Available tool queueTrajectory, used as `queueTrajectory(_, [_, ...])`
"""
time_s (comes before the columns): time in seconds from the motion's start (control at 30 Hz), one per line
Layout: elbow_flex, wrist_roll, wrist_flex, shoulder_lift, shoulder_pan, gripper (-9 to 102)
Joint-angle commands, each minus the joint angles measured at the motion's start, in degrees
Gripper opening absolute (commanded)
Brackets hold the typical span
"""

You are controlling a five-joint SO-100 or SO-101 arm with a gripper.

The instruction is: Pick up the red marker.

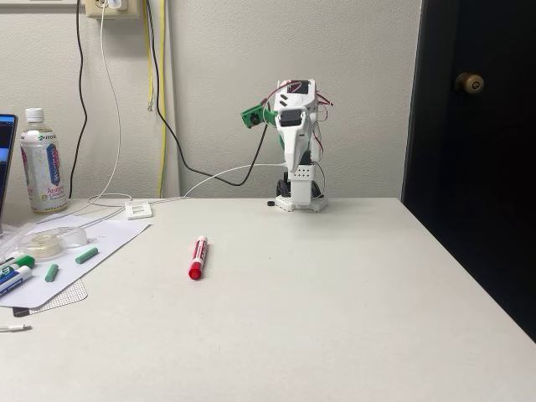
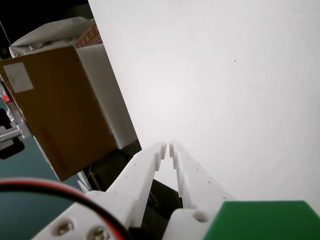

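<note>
The red marker (image 1: 198,257) lies flat on the white table (image 1: 335,293), left of centre, red cap toward the front and a white label band in its middle. The white arm (image 1: 299,146) stands folded up at the back of the table, well behind and to the right of the marker. In the wrist view my gripper (image 2: 168,145) is shut, its two white fingers (image 2: 145,167) pressed together with nothing between them, pointing out over the table's bare white top.
At the left edge lie a sheet of paper (image 1: 79,251) with green pieces, a tape roll (image 1: 42,244), other markers (image 1: 15,273) and a bottle (image 1: 42,163). Cables (image 1: 209,180) run along the back. A cardboard box (image 2: 60,110) stands off the table's edge in the wrist view.
</note>
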Motion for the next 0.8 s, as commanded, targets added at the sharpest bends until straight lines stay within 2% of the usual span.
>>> queueTrajectory(0.0, [-9.9,2.2,3.5,-4.3,1.0,0])
queueTrajectory(0.57, [-16.3,9.1,1.1,-13.3,5.3,0])
queueTrajectory(0.67, [-23.2,10.2,6.2,-19.8,5.9,0])
queueTrajectory(0.77, [-32.9,13.9,16.3,-27.2,8.3,0])
